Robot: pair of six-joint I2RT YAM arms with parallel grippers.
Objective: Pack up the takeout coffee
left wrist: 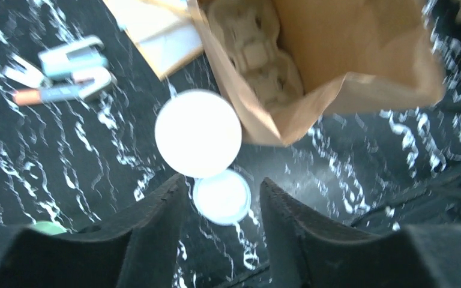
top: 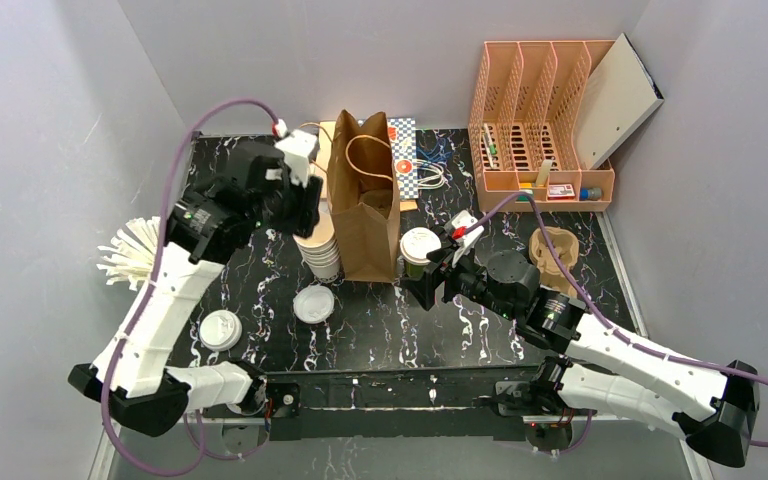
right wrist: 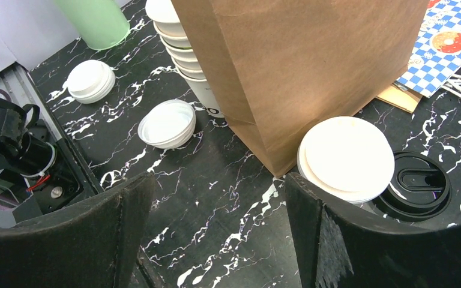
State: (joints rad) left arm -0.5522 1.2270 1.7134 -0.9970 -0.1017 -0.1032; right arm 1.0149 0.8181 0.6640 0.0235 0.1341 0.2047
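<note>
While your left gripper (left wrist: 223,185) hangs over the black marbled table (top: 380,330) just left of the brown paper bag (top: 365,215), its jaws stand parted with nothing between them. Looking down through its wrist camera, you see the round white top of the stack of lidless cups (left wrist: 198,132) right against the bag's side. Below that, a loose white lid (left wrist: 222,195) lies flat on the table. The bag's mouth gapes, and a moulded pulp carrier (left wrist: 249,45) sits inside it.

Your right gripper (right wrist: 219,180) is low on the bag's other side, with its jaws spread wide and empty. The takeout coffee you can be sure of is the white-lidded cup (right wrist: 345,157). It stands upright on the table, pressed against the bag's near corner, just outside one jaw and not between the two. A black lid (right wrist: 417,180) lies beside it, touching or nearly so.

In the right wrist view a pale green cup (right wrist: 96,21) stands at the far left of the table. Its top is cut off by the frame, so you cannot tell whether it is lidded. Another white lid (right wrist: 90,79) lies near it. A brown pulp tray (top: 558,255) rests on the table beyond the right arm, and an orange file rack (top: 540,120) stands at the back right.
</note>
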